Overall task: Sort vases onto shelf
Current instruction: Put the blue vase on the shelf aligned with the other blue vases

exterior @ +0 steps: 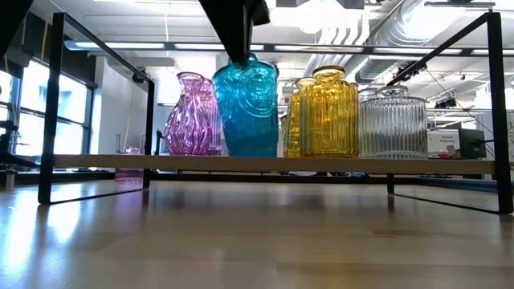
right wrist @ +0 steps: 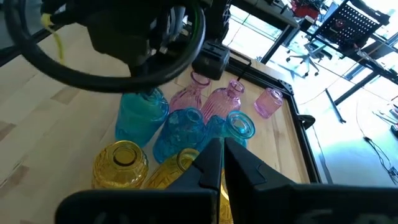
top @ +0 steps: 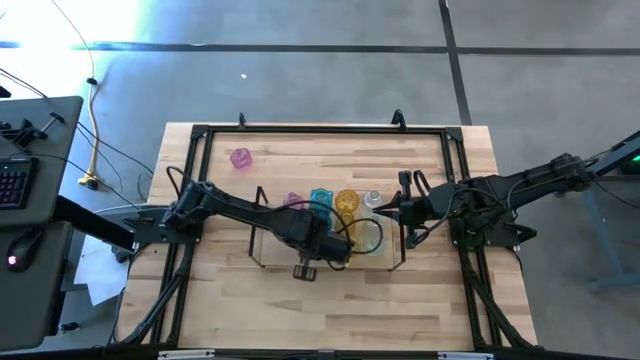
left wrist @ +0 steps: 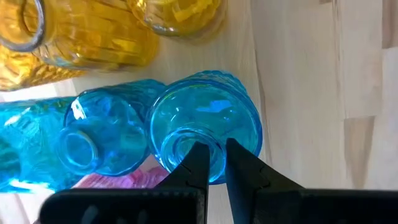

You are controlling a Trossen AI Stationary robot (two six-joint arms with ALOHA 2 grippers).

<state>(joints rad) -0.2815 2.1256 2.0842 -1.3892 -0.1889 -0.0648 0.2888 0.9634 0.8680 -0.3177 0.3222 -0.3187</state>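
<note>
We see the left gripper (left wrist: pixel 213 163) reach down over the shelf (exterior: pixel 273 163), pinching a blue vase (left wrist: pixel 205 121) by its rim (near side); the right gripper (right wrist: pixel 222 163) waits at the right, pressed together.

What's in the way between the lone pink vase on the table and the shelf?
Nothing visible stands on the bare wood between the lone pink vase and the shelf. The left arm does stretch above the shelf's end on that side, with the left hand gripping the rim of a blue vase in the row.

Grey floor (top: pixel 330 80); ceiling ducts (exterior: pixel 418 32); windows (exterior: pixel 80 112).
</note>
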